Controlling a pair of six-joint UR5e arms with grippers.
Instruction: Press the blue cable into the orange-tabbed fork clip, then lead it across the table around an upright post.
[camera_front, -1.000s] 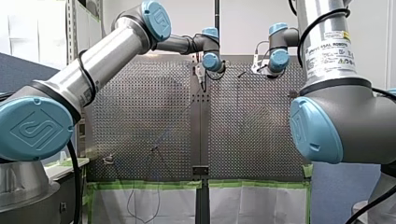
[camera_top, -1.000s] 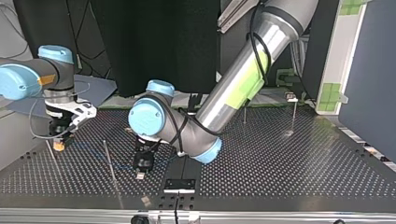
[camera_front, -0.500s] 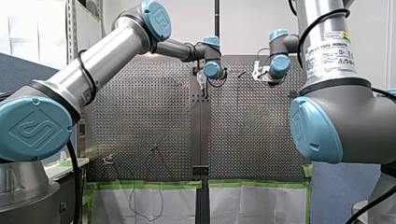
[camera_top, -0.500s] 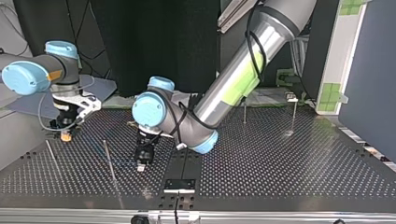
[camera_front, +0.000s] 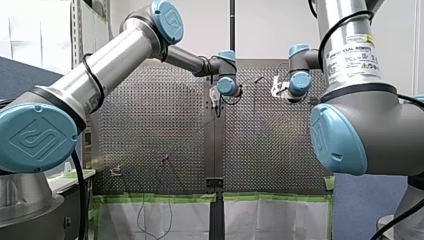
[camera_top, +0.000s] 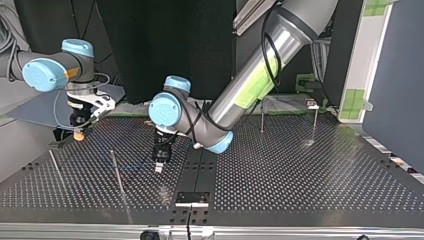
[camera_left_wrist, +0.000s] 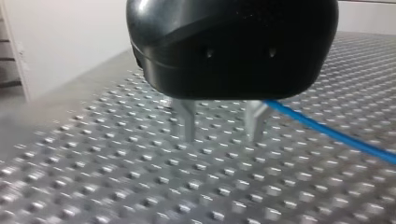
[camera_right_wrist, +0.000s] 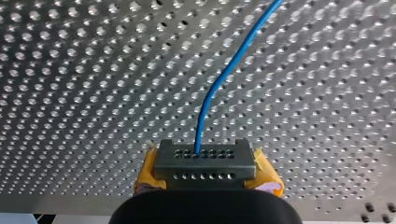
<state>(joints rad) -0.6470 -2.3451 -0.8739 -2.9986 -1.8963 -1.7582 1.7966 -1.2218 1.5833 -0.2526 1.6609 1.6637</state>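
Jaws first: my right arm's jaws, at the top view's left, are clamped on the dark orange-tabbed clip, and the thin blue cable (camera_right_wrist: 219, 84) runs out from it over the perforated metal bench (camera_top: 300, 170). Next stands a thin upright metal post (camera_top: 117, 172), the cable's faint line seeming to pass close by it. Further right, my left arm's jaws hang parted and empty, their metal fingers (camera_left_wrist: 187, 122) just above the bench, the cable just beside one. It looks light, limp and slippery; I would pinch it firmly near the post and keep it taut.
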